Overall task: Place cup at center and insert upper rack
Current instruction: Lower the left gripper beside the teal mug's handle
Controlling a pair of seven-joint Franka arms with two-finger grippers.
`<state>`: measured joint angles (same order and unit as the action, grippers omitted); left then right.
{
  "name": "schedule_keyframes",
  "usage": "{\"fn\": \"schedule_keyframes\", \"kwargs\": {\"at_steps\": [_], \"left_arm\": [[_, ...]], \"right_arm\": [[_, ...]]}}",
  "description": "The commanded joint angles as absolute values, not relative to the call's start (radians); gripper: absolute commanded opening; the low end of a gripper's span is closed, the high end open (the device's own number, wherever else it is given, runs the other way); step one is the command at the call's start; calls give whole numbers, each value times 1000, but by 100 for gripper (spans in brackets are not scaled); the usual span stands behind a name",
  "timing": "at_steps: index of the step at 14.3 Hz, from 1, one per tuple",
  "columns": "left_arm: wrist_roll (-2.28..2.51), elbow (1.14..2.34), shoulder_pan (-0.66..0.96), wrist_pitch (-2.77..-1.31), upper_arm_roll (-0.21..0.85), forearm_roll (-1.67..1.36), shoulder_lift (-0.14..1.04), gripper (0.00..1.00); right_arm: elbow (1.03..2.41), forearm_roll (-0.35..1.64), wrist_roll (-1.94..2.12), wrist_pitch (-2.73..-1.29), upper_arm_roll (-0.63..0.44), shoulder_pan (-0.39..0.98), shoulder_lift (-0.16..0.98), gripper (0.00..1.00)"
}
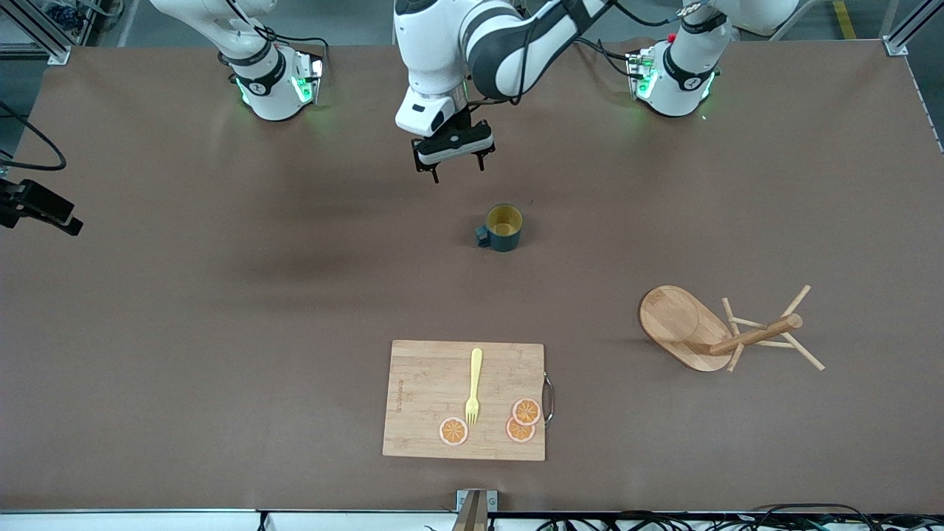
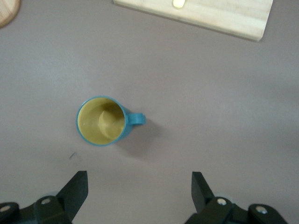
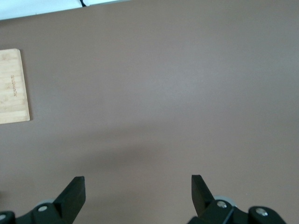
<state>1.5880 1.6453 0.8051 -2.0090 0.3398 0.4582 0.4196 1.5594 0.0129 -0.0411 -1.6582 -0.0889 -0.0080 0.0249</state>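
Two jobs stood on the sheet, and neither looked done yet: the cup (image 1: 504, 227) sat upright on the table (image 1: 221, 332) about mid-way along it, free of any grip. Left gripper (image 1: 455, 164) hung in the air above bare table close by the cup, fingers spread wide, nothing between them; its wrist view showed the cup (image 2: 103, 121) just ahead of the fingertips, handle out to one side. Right gripper (image 3: 138, 193) also stood wide apart and empty over bare table; that arm was moving.

Upper rack (image 1: 719, 330) lay tipped on its side toward the left arm's end, well apart from both tools, untouched. Judged step in hand: left gripper coming down towards the cup. The rack still called for a reach to the post, a grip, then righting it.
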Motion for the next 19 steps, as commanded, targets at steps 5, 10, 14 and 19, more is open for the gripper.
{"fn": "schedule_keyframes", "kwargs": {"at_steps": [5,10,14,19], "left_arm": [[1661,1614,836,-2023,334,537,468,100],[1964,1618,893,-2043,333,769,557,100],[2095,1614,925,-2042,330,893,635,100],[2189,1615,959,-2014,327,983,687,100]], "right_arm": [[1686,-6,-23,-1718,-92,12,-58,100],[1695,-2,44,-1717,-97,9,-66,100],[1675,3,72,-1687,-103,3,-63,100],[1666,6,72,-1687,-103,-6,-63,100]]}}
